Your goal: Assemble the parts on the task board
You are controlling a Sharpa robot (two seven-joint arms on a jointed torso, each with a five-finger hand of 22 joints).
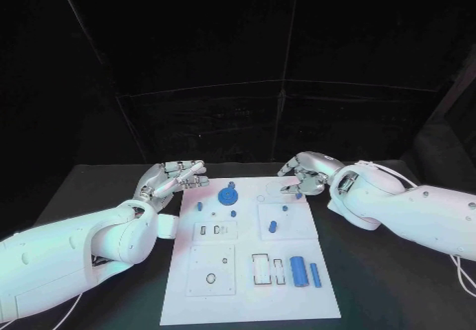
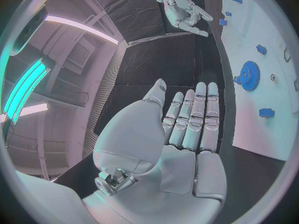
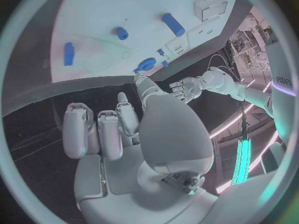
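Robot hand on the left (image 1: pixel 174 177) is hovering just off the far left corner of the task board (image 1: pixel 248 302), holding nothing; its fingers (image 2: pixel 196 119) are lying straight and side by side with the thumb standing apart, so it is reading as open and empty. Robot hand on the right (image 1: pixel 307 172) is hanging at the far right corner of the task board, its fingers (image 3: pixel 99 132) curling inward while the thumb is reaching out toward the board's edge; nothing is sitting in it, though whether a fingertip is touching the board cannot be told. Lying in the middle of the black tabletop (image 1: pixel 386 289), the task board is carrying all the parts. Nearest the robot on the board's right side, a large blue cylinder (image 1: pixel 298 270) is lying beside a slimmer blue bar (image 1: pixel 316 275), the two close together but apart, just right of a rectangular frame (image 1: pixel 261 269). Near the board's far edge, a blue gear (image 1: pixel 229 198) is sitting between the two robot hands, closer to the left one. A small blue peg (image 1: pixel 271 224) is lying around the board's middle, and a tiny blue piece (image 1: pixel 199 205) is resting left of the gear.
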